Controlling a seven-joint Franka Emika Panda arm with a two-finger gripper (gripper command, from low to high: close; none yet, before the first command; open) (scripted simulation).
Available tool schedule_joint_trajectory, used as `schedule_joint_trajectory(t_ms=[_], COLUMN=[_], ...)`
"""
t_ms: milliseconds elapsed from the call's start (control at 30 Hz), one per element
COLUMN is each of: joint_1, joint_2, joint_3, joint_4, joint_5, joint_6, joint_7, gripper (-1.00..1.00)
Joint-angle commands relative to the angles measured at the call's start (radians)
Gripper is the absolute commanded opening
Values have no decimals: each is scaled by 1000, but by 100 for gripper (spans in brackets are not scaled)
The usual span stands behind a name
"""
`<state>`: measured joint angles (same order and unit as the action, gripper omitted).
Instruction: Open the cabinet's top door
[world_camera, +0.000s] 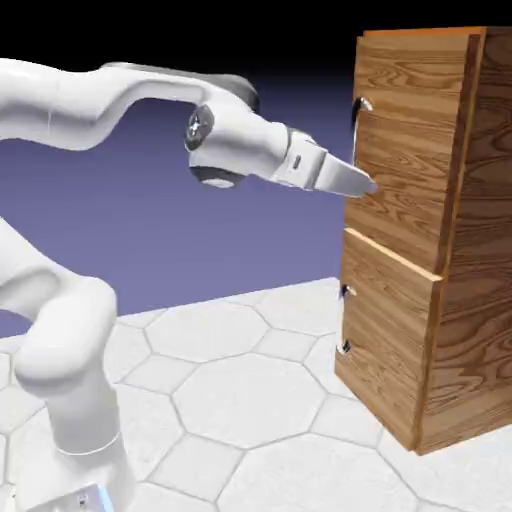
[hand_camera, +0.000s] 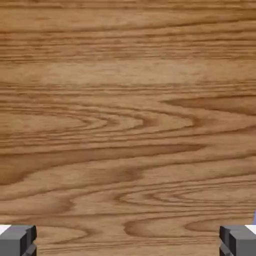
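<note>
The cabinet (world_camera: 482, 300) of brown wood-grain planks stands at the exterior view's right. Its top door (world_camera: 415, 150) carries a curved silver handle (world_camera: 361, 108) near its upper left edge. My gripper (world_camera: 366, 185) points at the door's face, below the handle, with its tip at or almost on the wood. In the hand view the top door's wood grain (hand_camera: 128, 115) fills the picture. The two grey fingertips (hand_camera: 17, 241) sit far apart in the bottom corners, so my gripper (hand_camera: 128, 242) is open with nothing between them. The handle is out of the hand view.
Below the top door is the shorter lower door (world_camera: 390, 330) with small metal fittings (world_camera: 345, 292) at its left edge. The white hexagon-tiled floor (world_camera: 240, 400) runs from the arm's base to the cabinet's foot.
</note>
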<state>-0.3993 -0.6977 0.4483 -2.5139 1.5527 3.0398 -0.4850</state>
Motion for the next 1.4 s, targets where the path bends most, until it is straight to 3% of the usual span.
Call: schedule_joint_trajectory(t_ms=[0,967,1200,1233,1367], joint_1=[-12,-346,-525,-525,-417], joint_2=[-4,-107,-12,-12,25], joint_3=[13,377,505,505,417], joint_4=[8,249,373,373,338], joint_5=[44,1305,1345,1345,1345], joint_6=[0,2,-30,-30,-51], joint_7=[-34,-1030,-1069,-1069,-1135], gripper=[0,0,0,-100,-100])
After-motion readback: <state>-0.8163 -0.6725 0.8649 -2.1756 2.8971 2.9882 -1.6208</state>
